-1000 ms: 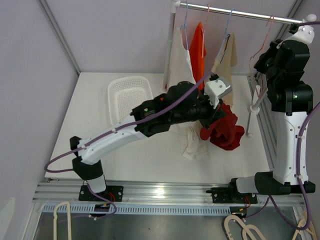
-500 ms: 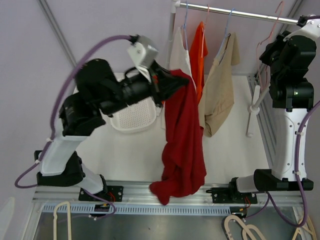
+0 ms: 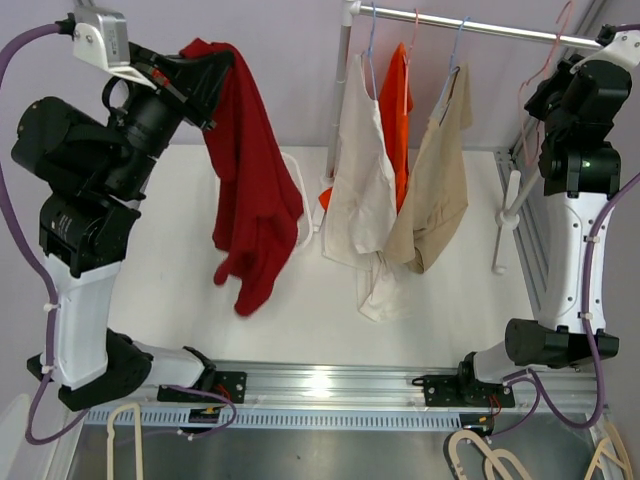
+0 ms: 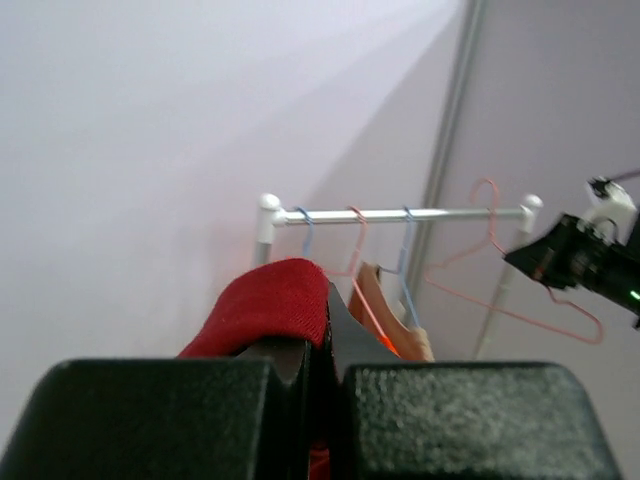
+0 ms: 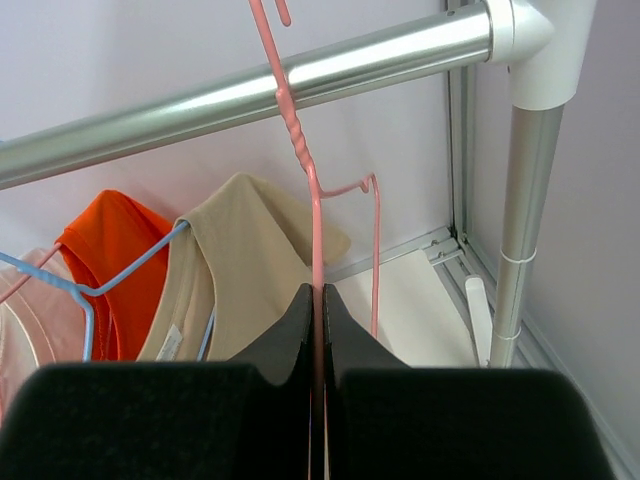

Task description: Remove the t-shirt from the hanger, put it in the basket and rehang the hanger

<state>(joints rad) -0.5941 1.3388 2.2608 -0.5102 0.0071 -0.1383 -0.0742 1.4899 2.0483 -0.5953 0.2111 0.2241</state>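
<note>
My left gripper (image 3: 205, 62) is raised high at the upper left and is shut on the red t-shirt (image 3: 255, 190). The shirt hangs free from the gripper above the left part of the table. In the left wrist view the red cloth (image 4: 270, 305) bulges out of the closed left gripper (image 4: 325, 335). My right gripper (image 3: 545, 92) is up at the rail's right end. It is shut on the wire of the bare pink hanger (image 5: 312, 200), whose hook is lifted off the metal rail (image 5: 300, 75). The right gripper (image 5: 318, 300) shows with its jaws closed tight on the wire.
A cream shirt (image 3: 360, 170), an orange shirt (image 3: 398, 100) and a beige shirt (image 3: 440, 170) hang on the rail (image 3: 470, 25). A white basket (image 3: 305, 215) is mostly hidden behind the red shirt. The rack's post (image 3: 505, 215) stands at the right.
My left arm has swung up and to the left, carrying the red t-shirt from the table's middle to high over its left side. The right arm has barely moved.
</note>
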